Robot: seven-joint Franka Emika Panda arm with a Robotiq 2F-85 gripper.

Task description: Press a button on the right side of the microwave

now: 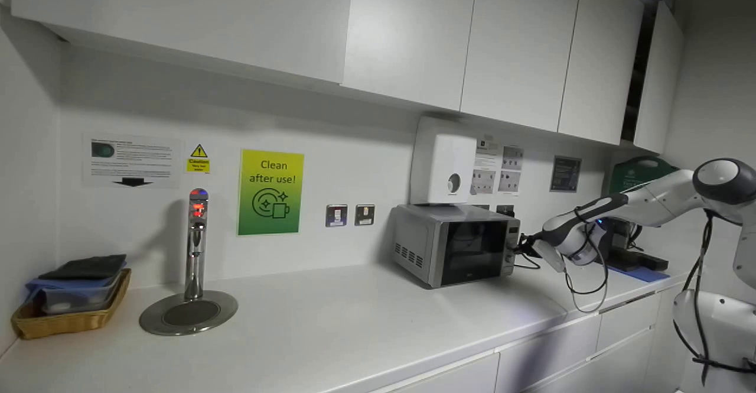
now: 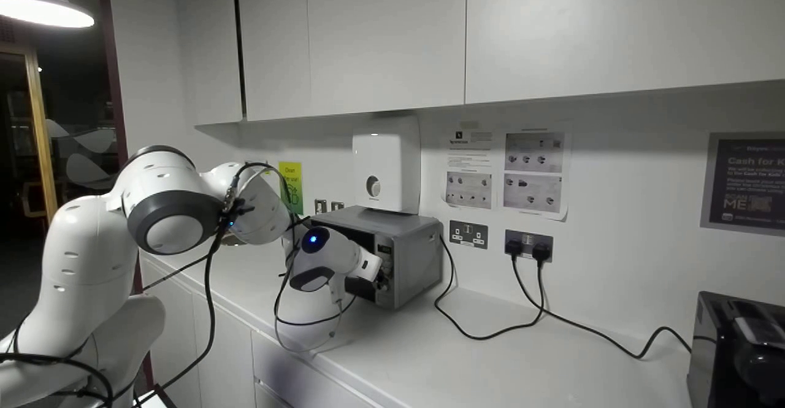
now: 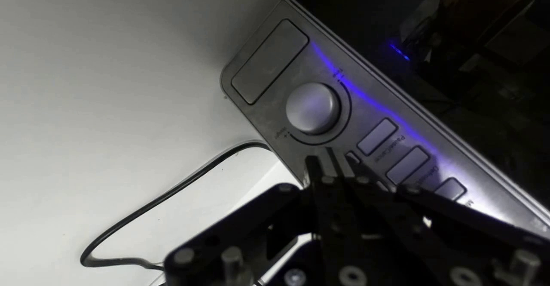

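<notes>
Arm (image 1: 655,200): stands in front of the desk (image 1: 331,334), elbow raised, forearm sloping down. The wrist sits low, just beside the microwave (image 1: 466,245).
Wrist lamp (image 2: 313,239): lit blue.
Pincer (image 3: 331,165): clenched, its two fingers drawn together. In the wrist view the tips overlap the control panel (image 3: 365,109), just beside the dial (image 3: 312,107). Contact with the panel cannot be told.
Microwave position: on the desk, below the white dispenser (image 1: 440,162). The control panel is to the right of the door. Door closed; window dark; interior cannot be made out.
Button lettering: in the wrist view, "Pause/Cancel" beside the upper button (image 3: 378,136); what reads as "Defrost", partly hidden, beside the middle button (image 3: 408,164); a word beginning with M beside the lower button (image 3: 450,189).
Green-yellow poster (image 1: 271,192): "Clean after use!", above a drawing of a plate and a mug.
Yellow sign (image 1: 198,159): "Caution"; mounted above the tap (image 1: 195,251). Smaller print is illegible.
Dark poster (image 2: 745,181): "Cash for K", cut off at the edge of view; "SCAN ME" lower down.
Wall sheet (image 2: 535,172): photographs; print too small to read.
Wicker basket (image 1: 65,324): at the end of the desk; holds a clear tub (image 1: 80,300). A blue item (image 1: 38,286) and a dark cloth (image 1: 85,267) lie on top.
Tub contents: a pale object; kind cannot be told.
Green case (image 1: 632,173): partly behind the arm; contents hidden.
</notes>
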